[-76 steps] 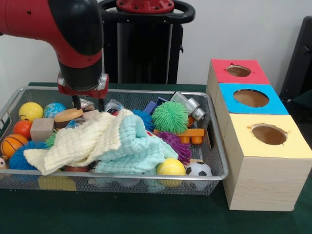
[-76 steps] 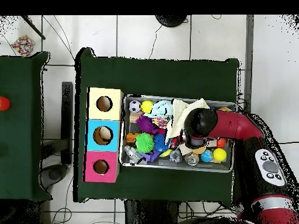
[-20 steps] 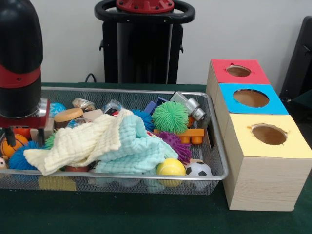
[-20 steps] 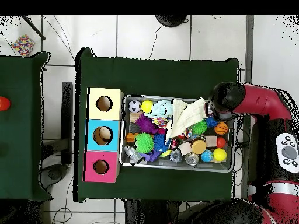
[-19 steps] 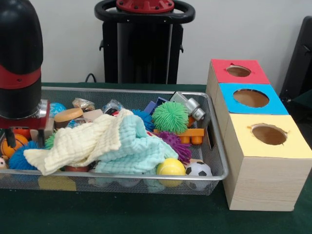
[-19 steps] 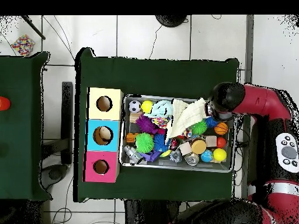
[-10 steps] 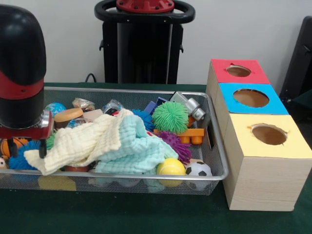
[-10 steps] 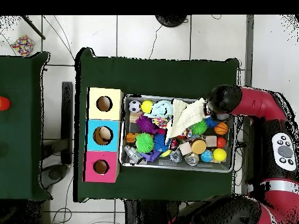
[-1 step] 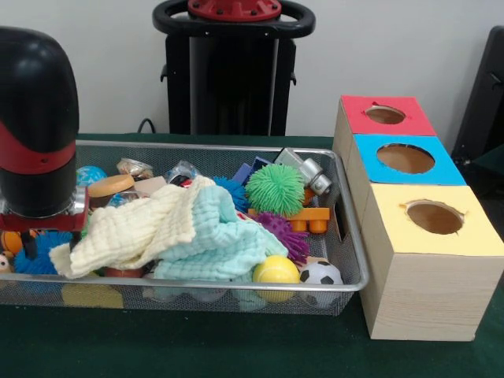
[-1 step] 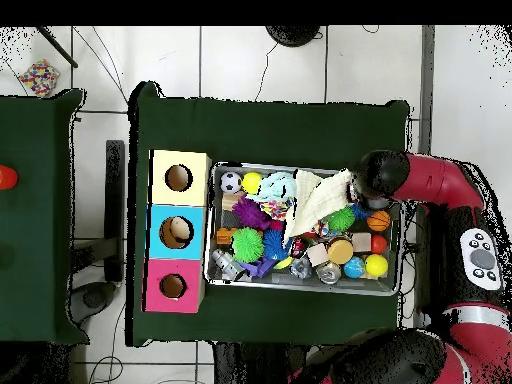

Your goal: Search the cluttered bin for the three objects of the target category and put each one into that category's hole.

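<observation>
A wire mesh bin (image 9: 351, 240) holds mixed toys under a pale yellow cloth (image 9: 130, 228) and a mint cloth (image 9: 224, 244). My gripper (image 9: 52, 240) hangs over the bin's left end, low over the yellow cloth's left corner, and looks open with a finger on each side of that corner. In the overhead view the arm's black wrist (image 10: 375, 180) hides the gripper, at the cloth's (image 10: 320, 205) right edge. A green spiky ball (image 9: 275, 189), purple spiky ball (image 9: 285, 235), yellow ball (image 9: 276, 270) and soccer ball (image 9: 320, 273) lie uncovered.
Three wooden boxes stand right of the bin, each with a round hole: red top (image 9: 386, 116), blue top (image 9: 405, 158), yellow top (image 9: 435, 217). A basketball (image 9: 9, 241) and a blue spiky ball (image 9: 38, 258) sit beside the gripper. The robot pedestal (image 9: 232, 71) stands behind.
The arm swung from the bin's back middle to its left end, then came down over the yellow cloth's corner. That corner has bunched slightly inward.
</observation>
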Robot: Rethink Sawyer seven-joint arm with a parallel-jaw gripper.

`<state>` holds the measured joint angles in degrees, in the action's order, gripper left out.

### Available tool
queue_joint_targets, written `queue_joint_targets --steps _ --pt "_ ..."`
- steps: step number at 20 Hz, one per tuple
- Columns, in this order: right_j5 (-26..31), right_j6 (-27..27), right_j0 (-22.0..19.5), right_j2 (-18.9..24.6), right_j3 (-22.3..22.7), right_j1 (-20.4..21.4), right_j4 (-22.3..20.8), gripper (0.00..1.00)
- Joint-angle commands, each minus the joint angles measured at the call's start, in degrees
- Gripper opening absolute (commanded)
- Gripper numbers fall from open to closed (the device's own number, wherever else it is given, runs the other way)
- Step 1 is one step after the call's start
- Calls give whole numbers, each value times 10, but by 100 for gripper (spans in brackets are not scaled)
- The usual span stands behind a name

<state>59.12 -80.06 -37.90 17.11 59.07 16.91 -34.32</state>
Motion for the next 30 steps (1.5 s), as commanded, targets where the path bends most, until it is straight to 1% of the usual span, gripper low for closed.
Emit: queue_joint_targets --steps 1,6,10,14,18,21,23,27,28,30 --pt "-44 118 4 9 26 -49 -56 100" --pt "-44 112 9 2 14 -65 -70 100" --pt "-58 91 32 -25 -3 -71 -104 100" --pt "-63 76 48 -40 -12 -73 -124 100" --pt "-65 69 47 -40 -14 -82 -128 100" --pt "-29 77 49 -44 -26 -94 -126 100" --pt "-15 85 50 -47 -30 -98 -125 100" --pt "29 102 66 -63 -46 -106 -127 100" --pt "34 106 71 -69 -49 -108 -124 0" --pt "39 107 75 -73 -53 -109 -127 0"
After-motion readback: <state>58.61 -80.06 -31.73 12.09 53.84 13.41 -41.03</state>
